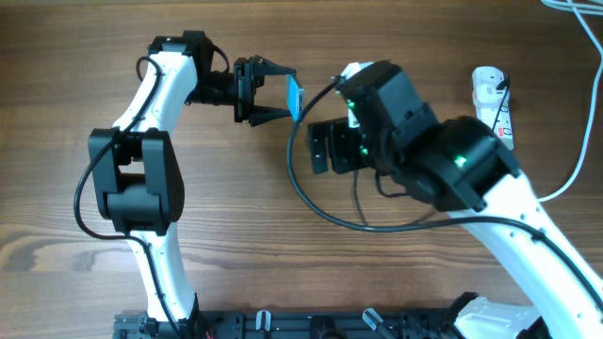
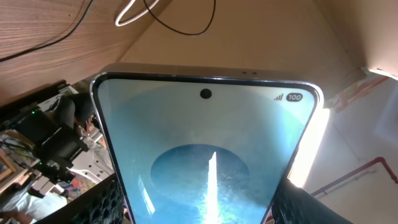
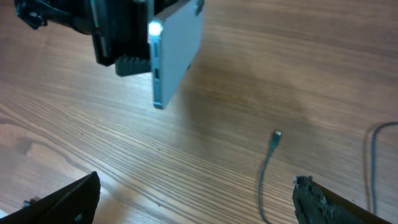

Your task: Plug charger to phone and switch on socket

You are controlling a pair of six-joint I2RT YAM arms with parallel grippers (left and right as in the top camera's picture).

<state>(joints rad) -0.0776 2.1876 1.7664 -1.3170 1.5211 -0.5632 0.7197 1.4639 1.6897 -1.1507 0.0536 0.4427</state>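
Note:
My left gripper (image 1: pixel 273 92) is shut on the phone (image 1: pixel 295 97) and holds it on edge above the table. In the left wrist view the phone's cyan-blue screen (image 2: pixel 205 143) fills the space between the fingers (image 2: pixel 199 208). The right wrist view shows the phone (image 3: pixel 177 50) upright at the upper left, still held in the left gripper's fingers (image 3: pixel 118 43). My right gripper (image 3: pixel 196 205) is open and empty above the table. The charger's plug tip (image 3: pixel 277 134) lies on the wood ahead of it, to the right. The white socket (image 1: pixel 491 99) lies at the far right.
A thin black cable (image 1: pixel 358 202) runs under the right arm and loops across the table's middle. The socket's thick white lead (image 1: pixel 577 24) trails off at the top right corner. A black rail (image 1: pixel 311 325) runs along the front edge.

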